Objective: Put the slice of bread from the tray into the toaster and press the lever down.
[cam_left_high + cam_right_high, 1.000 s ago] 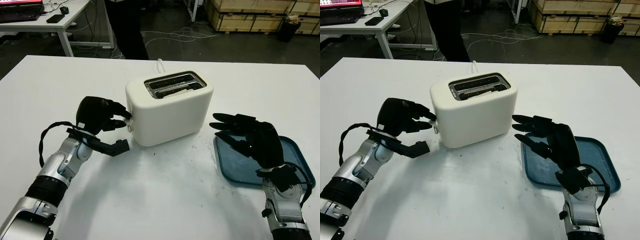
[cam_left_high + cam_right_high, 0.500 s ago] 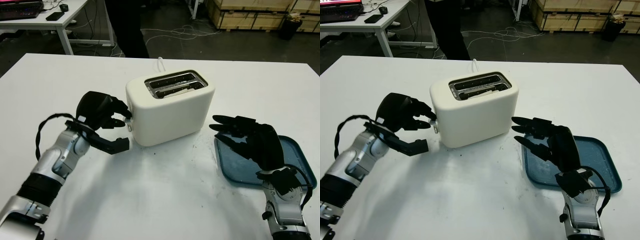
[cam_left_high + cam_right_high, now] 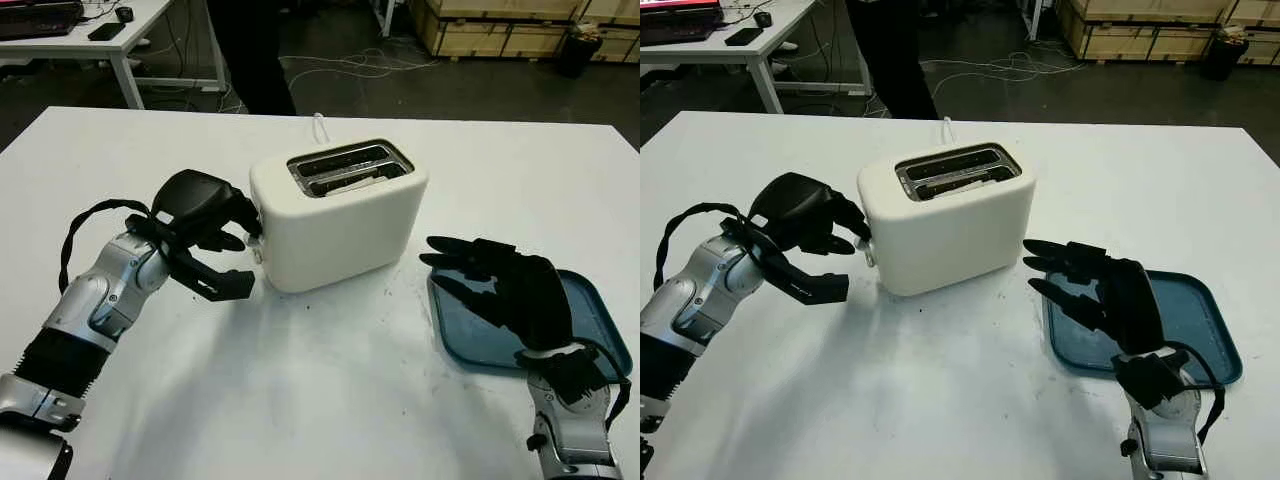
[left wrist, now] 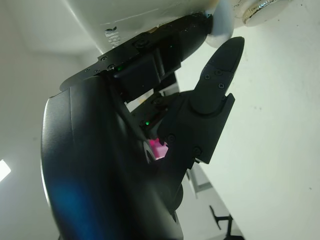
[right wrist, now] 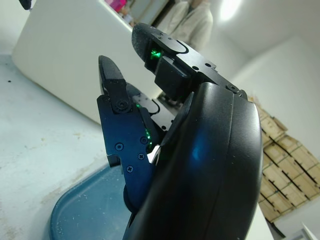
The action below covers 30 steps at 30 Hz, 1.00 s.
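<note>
The white toaster (image 3: pixel 340 215) stands mid-table with its two slots (image 3: pixel 348 168) facing up; a pale edge shows in the front slot, but I cannot tell what it is. My left hand (image 3: pixel 245 255) is at the toaster's left end, fingers curled onto the white lever knob (image 4: pixel 222 22), with the thumb (image 3: pixel 228 286) stretched out below it. The round dial (image 4: pixel 260 7) sits just beside the knob. My right hand (image 3: pixel 450 275) is open over the left edge of the blue tray (image 3: pixel 590 310). No bread lies on the tray.
The toaster's white cord (image 3: pixel 322 125) runs off behind it. A person in dark trousers and a light jacket stands beyond the far table edge. A desk with devices (image 3: pixel 90 35) is at the back left, and wooden crates (image 3: pixel 500 25) at the back right.
My left elbow has swung outward to the left while the fingers stay at the lever. My right hand has held its height over the tray.
</note>
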Tool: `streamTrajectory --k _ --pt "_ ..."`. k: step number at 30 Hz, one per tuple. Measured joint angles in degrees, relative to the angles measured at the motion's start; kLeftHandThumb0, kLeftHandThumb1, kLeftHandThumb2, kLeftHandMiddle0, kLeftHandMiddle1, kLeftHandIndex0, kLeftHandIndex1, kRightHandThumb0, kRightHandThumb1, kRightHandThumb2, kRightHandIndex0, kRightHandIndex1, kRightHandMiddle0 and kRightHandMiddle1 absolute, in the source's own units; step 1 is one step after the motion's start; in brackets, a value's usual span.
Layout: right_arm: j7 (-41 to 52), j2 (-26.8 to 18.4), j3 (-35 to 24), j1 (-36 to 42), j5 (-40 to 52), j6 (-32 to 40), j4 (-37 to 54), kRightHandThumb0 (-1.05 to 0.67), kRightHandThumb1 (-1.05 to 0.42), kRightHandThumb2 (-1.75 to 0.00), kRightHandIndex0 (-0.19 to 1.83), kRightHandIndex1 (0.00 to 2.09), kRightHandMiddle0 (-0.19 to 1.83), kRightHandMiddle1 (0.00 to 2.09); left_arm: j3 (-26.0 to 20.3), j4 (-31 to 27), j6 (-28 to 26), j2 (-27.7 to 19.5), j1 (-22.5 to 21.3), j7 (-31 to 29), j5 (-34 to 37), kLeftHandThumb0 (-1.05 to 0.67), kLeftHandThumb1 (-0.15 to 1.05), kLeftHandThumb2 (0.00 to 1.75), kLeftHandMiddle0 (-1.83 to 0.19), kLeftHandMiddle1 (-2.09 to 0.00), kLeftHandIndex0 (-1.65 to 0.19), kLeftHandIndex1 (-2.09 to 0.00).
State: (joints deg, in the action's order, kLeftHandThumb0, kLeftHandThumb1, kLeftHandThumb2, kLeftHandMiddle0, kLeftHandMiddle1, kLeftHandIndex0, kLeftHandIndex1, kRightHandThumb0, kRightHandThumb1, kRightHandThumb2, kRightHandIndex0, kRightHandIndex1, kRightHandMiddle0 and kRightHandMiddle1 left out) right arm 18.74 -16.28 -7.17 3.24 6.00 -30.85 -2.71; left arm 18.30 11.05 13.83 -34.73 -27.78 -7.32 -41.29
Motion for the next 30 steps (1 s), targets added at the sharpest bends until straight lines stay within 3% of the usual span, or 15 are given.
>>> streamTrajectory --k 2,6,8,11,15,19,24,27,30 --pt "0.0 0.0 0.0 0.6 0.0 0.0 0.6 -0.23 -0.91 0.00 1.06 0.01 0.94 0.00 0.0 -0.4 -0.3 0.0 0.0 -0.5 0.0 -0.23 0.76 0.01 -1.23 -0.29 -1.35 0.00" --pt "0.2 -0.1 -0.3 2.9 0.2 0.2 3.2 -0.23 -0.92 0.00 1.06 0.01 0.94 0.00 0.0 -1.9 -1.8 0.2 1.1 -0.9 0.0 -0.22 0.75 0.00 -1.30 -0.24 -1.36 -0.01" --pt "0.4 -0.2 -0.5 4.0 0.6 0.2 4.3 -0.23 -0.91 0.00 1.06 0.01 0.94 0.00 0.0 -1.7 -2.8 1.3 2.5 1.2 -0.1 -0.20 0.75 0.00 -1.33 -0.30 -1.36 -0.01" --pt "0.4 -0.6 -1.1 5.3 0.5 0.3 5.1 -0.23 -0.91 0.00 1.06 0.01 0.94 0.00 0.0 1.2 -5.0 5.2 4.9 9.0 0.0 -0.15 0.75 0.00 -1.21 -0.66 -1.35 -0.01" --pt "0.4 -0.7 -1.2 5.7 0.5 0.3 5.1 -0.23 -0.91 0.00 1.06 0.01 0.94 0.00 0.0 6.3 -5.3 9.0 5.9 17.0 0.1 -0.15 0.76 0.01 -1.12 -0.66 -1.31 0.00" --pt "0.4 -0.7 -1.2 5.6 0.1 0.3 5.0 -0.22 -0.91 0.00 1.07 0.01 0.95 0.00 0.0 7.9 -5.4 10.4 6.3 20.3 0.3 -0.14 0.77 0.00 -1.05 -0.89 -1.32 -0.01" --pt "0.4 -0.7 -1.1 5.2 -0.3 0.3 4.9 -0.24 -0.91 0.00 1.07 0.01 0.95 0.00 0.0 9.0 -4.8 10.5 5.8 21.0 1.5 -0.13 0.75 0.00 -1.06 -0.83 -1.31 -0.01" --pt "0.4 -0.7 -1.0 5.0 -0.4 0.3 4.8 -0.22 -0.91 0.00 1.06 0.01 0.95 0.00 0.0 9.4 -4.6 10.5 5.4 21.0 1.6 -0.14 0.76 0.00 -1.12 -0.69 -1.31 -0.01" --pt "0.4 -0.7 -1.0 4.8 -0.5 0.3 4.8 -0.23 -0.91 0.00 1.06 0.01 0.95 0.00 0.0 9.5 -4.6 10.5 5.1 21.0 1.6 -0.13 0.75 0.00 -1.14 -0.76 -1.35 -0.03"
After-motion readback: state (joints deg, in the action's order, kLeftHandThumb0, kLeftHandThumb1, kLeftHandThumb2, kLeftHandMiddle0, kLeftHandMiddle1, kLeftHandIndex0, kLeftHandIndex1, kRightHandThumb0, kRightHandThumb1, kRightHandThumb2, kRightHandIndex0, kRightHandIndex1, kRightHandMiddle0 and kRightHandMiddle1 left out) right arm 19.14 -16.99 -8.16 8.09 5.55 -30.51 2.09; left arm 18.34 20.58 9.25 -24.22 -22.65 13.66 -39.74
